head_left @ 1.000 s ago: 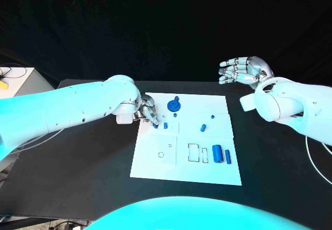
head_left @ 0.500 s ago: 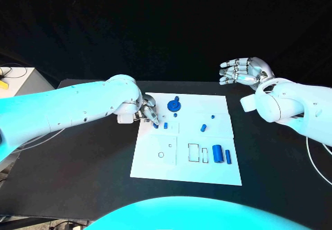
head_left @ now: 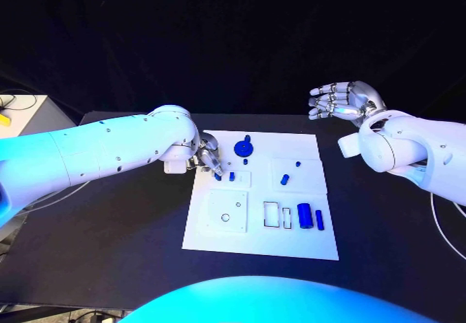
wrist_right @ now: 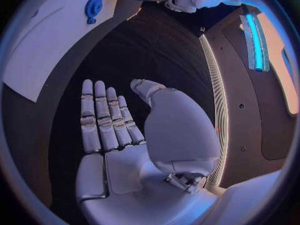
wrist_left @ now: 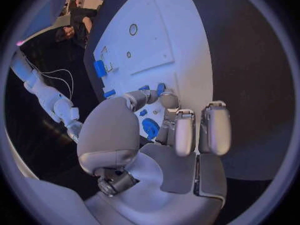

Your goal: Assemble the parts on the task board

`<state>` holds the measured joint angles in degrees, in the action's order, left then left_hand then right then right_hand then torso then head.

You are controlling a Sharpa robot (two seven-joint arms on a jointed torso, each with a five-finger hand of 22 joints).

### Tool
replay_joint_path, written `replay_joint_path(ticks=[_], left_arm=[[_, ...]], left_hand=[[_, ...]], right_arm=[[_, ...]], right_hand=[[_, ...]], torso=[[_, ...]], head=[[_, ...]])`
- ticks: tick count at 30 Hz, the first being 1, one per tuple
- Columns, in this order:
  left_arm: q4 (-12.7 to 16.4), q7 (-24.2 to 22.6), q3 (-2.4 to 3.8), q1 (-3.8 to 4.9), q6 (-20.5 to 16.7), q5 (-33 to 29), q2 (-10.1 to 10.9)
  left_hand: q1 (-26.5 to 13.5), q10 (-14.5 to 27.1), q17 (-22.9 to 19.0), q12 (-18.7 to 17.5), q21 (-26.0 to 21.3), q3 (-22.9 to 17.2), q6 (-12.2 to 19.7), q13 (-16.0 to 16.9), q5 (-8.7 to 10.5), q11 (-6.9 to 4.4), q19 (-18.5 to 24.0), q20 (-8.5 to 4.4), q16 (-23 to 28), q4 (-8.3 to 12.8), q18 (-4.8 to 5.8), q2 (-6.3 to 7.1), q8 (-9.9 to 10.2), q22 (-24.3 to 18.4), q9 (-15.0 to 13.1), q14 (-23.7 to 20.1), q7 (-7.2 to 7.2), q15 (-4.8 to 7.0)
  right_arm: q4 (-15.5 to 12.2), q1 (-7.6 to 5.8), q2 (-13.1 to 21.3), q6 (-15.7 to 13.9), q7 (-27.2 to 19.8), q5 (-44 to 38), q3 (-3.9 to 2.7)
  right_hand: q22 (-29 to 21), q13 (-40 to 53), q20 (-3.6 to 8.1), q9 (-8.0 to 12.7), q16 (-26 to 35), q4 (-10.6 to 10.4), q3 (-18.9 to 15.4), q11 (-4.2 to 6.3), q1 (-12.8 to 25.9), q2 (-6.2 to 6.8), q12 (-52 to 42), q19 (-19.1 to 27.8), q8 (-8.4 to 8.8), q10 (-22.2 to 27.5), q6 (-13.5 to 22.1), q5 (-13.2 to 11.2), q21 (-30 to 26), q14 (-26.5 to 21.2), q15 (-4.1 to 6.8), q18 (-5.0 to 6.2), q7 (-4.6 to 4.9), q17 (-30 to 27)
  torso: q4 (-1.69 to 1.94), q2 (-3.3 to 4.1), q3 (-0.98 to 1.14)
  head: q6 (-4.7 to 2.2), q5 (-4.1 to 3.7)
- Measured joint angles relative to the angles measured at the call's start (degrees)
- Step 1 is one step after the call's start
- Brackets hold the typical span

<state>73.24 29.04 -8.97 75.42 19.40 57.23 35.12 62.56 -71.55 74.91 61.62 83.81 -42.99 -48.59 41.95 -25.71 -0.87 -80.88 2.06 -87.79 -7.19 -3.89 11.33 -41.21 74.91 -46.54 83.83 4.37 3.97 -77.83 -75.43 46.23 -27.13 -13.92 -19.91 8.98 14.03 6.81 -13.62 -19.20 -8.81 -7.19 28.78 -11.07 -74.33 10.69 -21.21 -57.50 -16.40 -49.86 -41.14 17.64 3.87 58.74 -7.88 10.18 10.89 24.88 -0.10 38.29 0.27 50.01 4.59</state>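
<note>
The white task board [head_left: 262,232] lies mid-table. My left hand [head_left: 207,158] hovers over its far left corner, and thumb and a finger pinch a small blue peg [head_left: 217,176] [wrist_left: 161,88] down at the board. A second small peg [head_left: 232,175] stands just beside it. A blue gear [head_left: 244,146] [wrist_left: 150,128] sits at the far edge, with a tiny peg [head_left: 246,161] below it. Another blue piece [head_left: 285,179] lies mid-board. A thick blue cylinder [head_left: 305,215] and a thin one [head_left: 320,219] lie near the right edge. My right hand [head_left: 340,99] [wrist_right: 109,130] is raised beyond the board's far right, fingers spread, holding nothing.
Rectangular recesses [head_left: 277,214] and a round hole [head_left: 225,217] mark the board's near half. Black table [head_left: 116,235] surrounds the board on all sides. A pale box [head_left: 24,114] stands off the table's far left corner.
</note>
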Motion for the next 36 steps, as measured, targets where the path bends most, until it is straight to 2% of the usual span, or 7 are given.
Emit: replay_joint_path(ticks=[12,32,36], left_arm=[[-0.10,-0.07,0.00,0.00,0.27,0.46,-0.03],[-0.49,0.02,-0.01,0.02,0.55,0.55,-0.47],[-0.49,0.06,-0.01,0.03,0.59,0.55,-0.56]], left_hand=[[-0.46,-0.66,0.00,0.24,0.00,0.16,-0.37,0.48,-1.99,-0.25,0.00,0.00,-0.22,0.16,0.00,-0.46,-0.01,0.00,-0.01,0.22,0.02,0.22],[-1.74,-1.60,0.00,0.74,0.00,0.32,-0.39,1.30,-2.01,-0.74,0.00,0.00,-0.67,0.32,0.00,-1.09,-0.63,0.00,-0.02,0.22,0.00,0.22],[-1.91,-1.79,0.00,0.95,0.00,0.34,-0.40,1.62,-2.01,-0.56,0.00,0.00,-0.89,0.34,0.00,-1.11,-0.63,0.00,-0.82,0.22,0.00,0.22]], right_arm=[[-0.04,0.07,0.01,-0.01,-0.01,0.00,0.01],[-0.12,0.09,0.35,0.04,0.06,-0.01,0.01],[-0.13,0.09,0.34,0.06,0.06,-0.01,0.01]], right_hand=[[0.00,0.00,0.00,0.00,0.00,0.00,0.00,0.00,0.00,0.00,0.00,0.00,0.00,0.00,0.00,0.00,0.00,0.00,0.00,0.00,0.00,-0.02],[-0.22,-0.18,0.00,0.04,0.00,0.00,0.00,0.00,0.00,0.00,0.00,0.00,0.00,0.00,0.00,0.00,0.00,0.00,0.00,0.00,0.00,-0.11],[-0.22,-0.17,0.00,0.04,0.00,0.00,0.00,0.00,0.00,0.00,0.00,0.00,0.00,0.00,0.00,0.00,0.00,0.00,0.00,0.00,0.00,-0.11]], torso=[[0.07,-0.04,0.03],[0.06,-0.04,-0.01],[0.07,-0.04,0.00]], head=[[0.00,-0.07],[0.00,-0.26],[0.00,-0.29]])
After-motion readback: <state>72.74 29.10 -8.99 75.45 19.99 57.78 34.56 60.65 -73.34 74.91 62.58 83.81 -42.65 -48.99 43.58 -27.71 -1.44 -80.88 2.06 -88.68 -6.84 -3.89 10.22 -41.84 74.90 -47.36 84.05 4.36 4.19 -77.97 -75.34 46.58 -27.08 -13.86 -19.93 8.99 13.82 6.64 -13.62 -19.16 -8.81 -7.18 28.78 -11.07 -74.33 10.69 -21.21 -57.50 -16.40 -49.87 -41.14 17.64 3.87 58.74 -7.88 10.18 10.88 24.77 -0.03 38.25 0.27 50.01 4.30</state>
